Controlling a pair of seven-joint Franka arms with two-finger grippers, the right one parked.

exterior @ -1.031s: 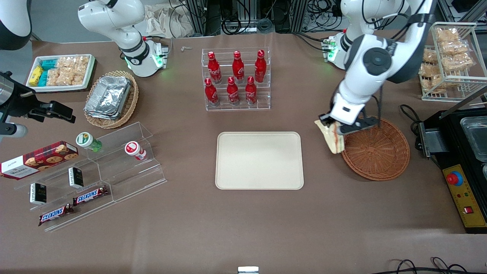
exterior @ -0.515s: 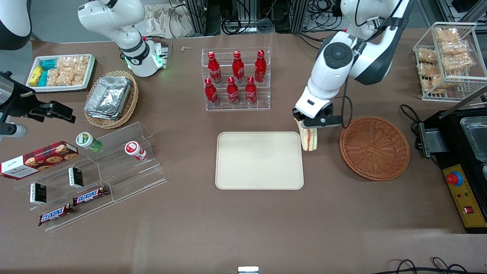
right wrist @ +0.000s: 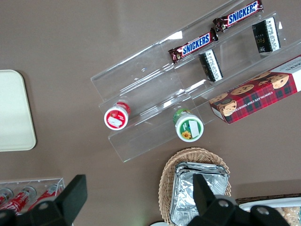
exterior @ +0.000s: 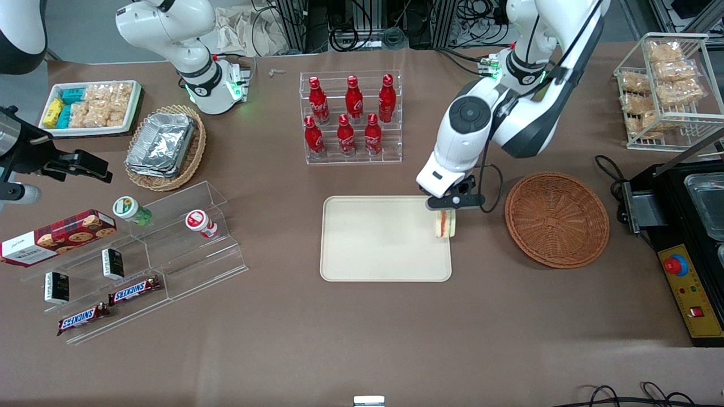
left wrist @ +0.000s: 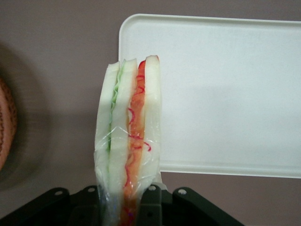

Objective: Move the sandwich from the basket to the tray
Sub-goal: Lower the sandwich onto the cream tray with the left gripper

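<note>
One sandwich (exterior: pixel 444 224) hangs over the tray (exterior: pixel 373 249) at the rim on the working arm's side, its cut edge pointing down and its bread slices upright, pinched at the top by the gripper (exterior: pixel 451 202). From the wrist camera the gripper (left wrist: pixel 127 200) is clenched on the wrapped top of the sandwich (left wrist: pixel 128 150), with the green and orange-red filling showing between the white slices, and only part of the wedge overlaps the tray (left wrist: pixel 225 94); the rest hangs over bare desk (exterior: pixel 362 339).

That is the main risk. If the gripper lets go here, I judge the wedge could land on the rim and tip off onto the desk toward the basket (exterior: pixel 557 219), which sits near and now holds nothing. A release from height could also make the soft bread topple or bounce, since it rests on a narrow edge. The clear wrap looks slippery, so the sandwich may slide in the grasp on the way across. A squeeze that is too hard could crush the slices.

Farther off, the rack of red bottles (exterior: pixel 350 116) stands well apart from the arm's path.
</note>
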